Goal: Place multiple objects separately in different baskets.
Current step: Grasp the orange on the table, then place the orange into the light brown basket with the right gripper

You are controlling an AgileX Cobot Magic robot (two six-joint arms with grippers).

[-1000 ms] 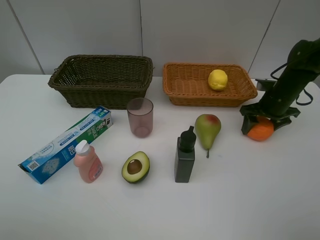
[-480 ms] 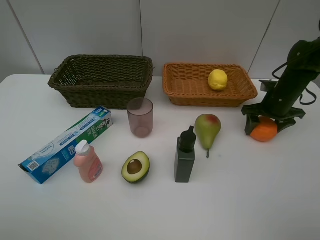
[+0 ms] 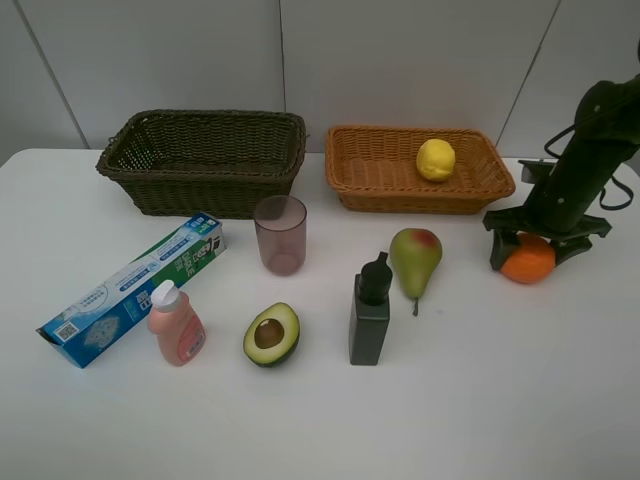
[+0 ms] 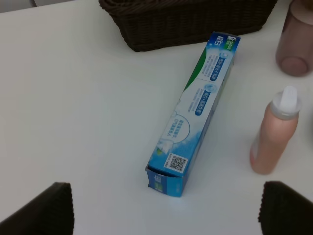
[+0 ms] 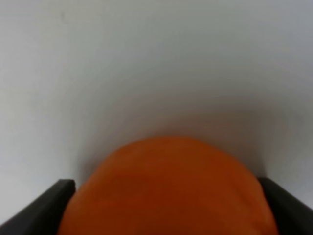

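Note:
My right gripper (image 3: 541, 250) is shut on the orange (image 3: 528, 264) low over the table at the far right; the orange (image 5: 166, 191) fills the right wrist view between both dark fingertips. The lemon (image 3: 436, 159) lies in the orange-tan basket (image 3: 380, 170). The dark olive basket (image 3: 200, 118) holds nothing that I can see. My left gripper (image 4: 166, 210) stands open above the toothpaste box (image 4: 195, 107), apart from it. The pear (image 3: 415, 258), halved avocado (image 3: 271, 334), dark square bottle (image 3: 370, 312), pink pump bottle (image 3: 176, 325), cup (image 3: 280, 235) and toothpaste box (image 3: 135, 288) stand on the table.
The white table (image 3: 480, 400) runs to a grey wall behind the baskets. In the left wrist view the pink bottle (image 4: 274, 132) stands beside the box, with the cup (image 4: 294, 46) and the dark basket (image 4: 186, 24) farther off.
The right gripper shifted slightly right with the orange in it a second ago, then held still. Nothing else moved.

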